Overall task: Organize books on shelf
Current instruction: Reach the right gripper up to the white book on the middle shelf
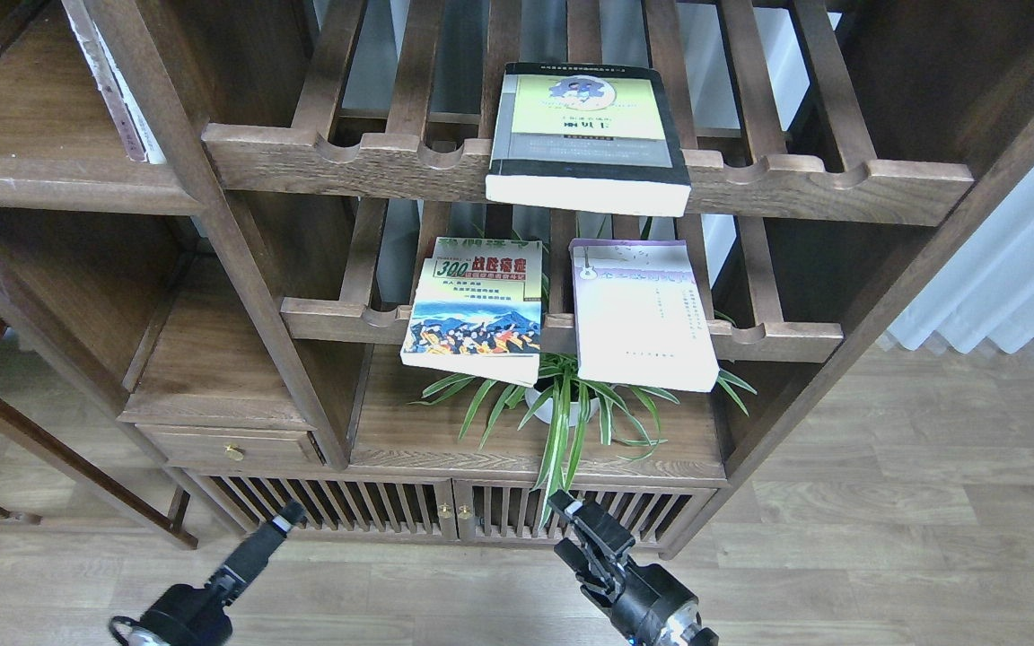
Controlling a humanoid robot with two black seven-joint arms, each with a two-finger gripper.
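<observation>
A thick yellow-and-grey book (589, 135) edged in black lies flat on the upper slatted rack, overhanging its front rail. On the lower rack lies a colourful "300" book (474, 309) with another green-topped one under it, and a pale lilac-white book (641, 314) to its right. The shelf (50, 175), a flat dark board with a rounded edge, is at the upper left with a thin book (118, 90) leaning on it. My left gripper (288, 519) and right gripper (571, 529) hang low in front of the cabinet doors, far below the books. The right one looks open and empty.
A potted spider plant (562, 404) stands on the flat board under the lower rack. A small drawer with a brass knob (233, 453) is at the lower left. Slatted cabinet doors (454, 511) sit at floor level. White curtain (1011, 269) and wooden floor are on the right.
</observation>
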